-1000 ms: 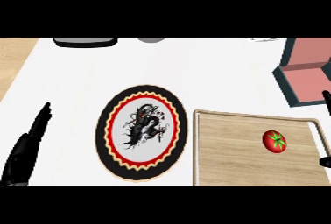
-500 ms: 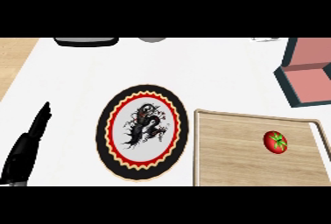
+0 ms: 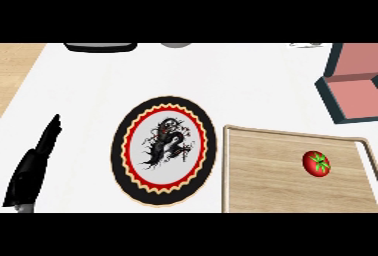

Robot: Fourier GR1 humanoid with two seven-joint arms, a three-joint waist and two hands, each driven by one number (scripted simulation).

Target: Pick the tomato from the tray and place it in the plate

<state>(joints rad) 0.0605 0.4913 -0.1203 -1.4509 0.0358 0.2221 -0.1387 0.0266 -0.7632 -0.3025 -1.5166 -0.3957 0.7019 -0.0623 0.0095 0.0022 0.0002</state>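
Biggest change from a second ago: the right hand is gone from the head view. Back then a bit of black showed at the right edge next to the tray, half a second ago it had already slipped out, and now there's nothing of it, so I can't tell what its fingers are doing.

The left hand (image 3: 33, 167) sits in about the same spot as before, low at the left edge over the white counter (image 3: 244, 80), fingers straight and together, pointing up, holding nothing. It's well apart from the plate.

The tomato (image 3: 317, 163) hasn't budged. It's on the wooden tray (image 3: 258, 170), toward the tray's right side, green stem facing up, not touching the raised rim. The plate (image 3: 164, 150), the one with the black and red zigzag border and a dark figure in the middle, lies just left of the tray, its edge almost meeting the tray's left rim.

For room: plenty of bare counter above the plate and tray, and between hand and plate. A pink box with a dark frame (image 3: 353, 82) sits at the upper right, above the tray's far corner.
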